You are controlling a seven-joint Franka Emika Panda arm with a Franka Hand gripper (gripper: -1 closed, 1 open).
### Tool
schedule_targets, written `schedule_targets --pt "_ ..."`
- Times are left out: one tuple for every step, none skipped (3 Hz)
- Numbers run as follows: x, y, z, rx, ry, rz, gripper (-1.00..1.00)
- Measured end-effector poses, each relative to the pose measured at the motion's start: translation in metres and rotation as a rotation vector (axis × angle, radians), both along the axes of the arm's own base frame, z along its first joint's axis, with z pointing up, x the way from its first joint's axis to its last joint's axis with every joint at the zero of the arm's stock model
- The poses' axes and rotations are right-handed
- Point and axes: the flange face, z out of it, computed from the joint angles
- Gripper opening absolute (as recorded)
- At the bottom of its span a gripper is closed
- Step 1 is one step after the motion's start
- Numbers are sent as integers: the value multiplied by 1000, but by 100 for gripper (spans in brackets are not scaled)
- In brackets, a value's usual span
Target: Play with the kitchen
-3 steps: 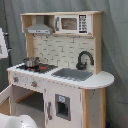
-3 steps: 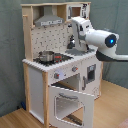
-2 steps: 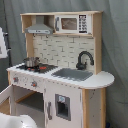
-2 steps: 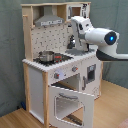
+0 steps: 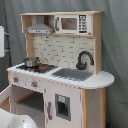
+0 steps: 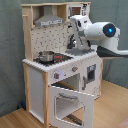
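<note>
The kitchen [image 5: 57, 70] is seen standing upright on a wooden floor [image 6: 115, 107] before a grey curtain [image 5: 116, 45] in both exterior views. It is made of pale wood with white panels. At the top, a grey hood [image 5: 39, 29] is fixed toward the first exterior view's left, and a small microwave [image 5: 73, 23] is set beside it on the upper shelf. A tiled back wall [image 5: 60, 50] is shown below them. On the worktop, a small metal pot [image 5: 31, 62] is placed on the stovetop [image 5: 37, 67], whose red ring is visible just beside the pot. A sink [image 5: 72, 74] is set into the worktop next to the stovetop, and a black faucet [image 5: 84, 59] is mounted behind it.

In the second exterior view the oven door [image 6: 71, 100] is seen swung out sideways and open, with the oven's inside exposed.

The white robot arm [image 6: 97, 34] is seen in the second exterior view reaching in from the second exterior view's right, with a blue light on its body. Its end effector [image 6: 75, 36] is held in front of the kitchen. Its fingers are wide open, and nothing is seen to be held.
</note>
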Motion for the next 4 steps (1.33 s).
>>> schedule_targets --pt "4 -4 10 10 80 -25 100" --pt "10 -11 22 20 161 -37 100" --pt "17 -17 33 26 241 -37 100" --pt "25 -21 40 32 322 -28 100"
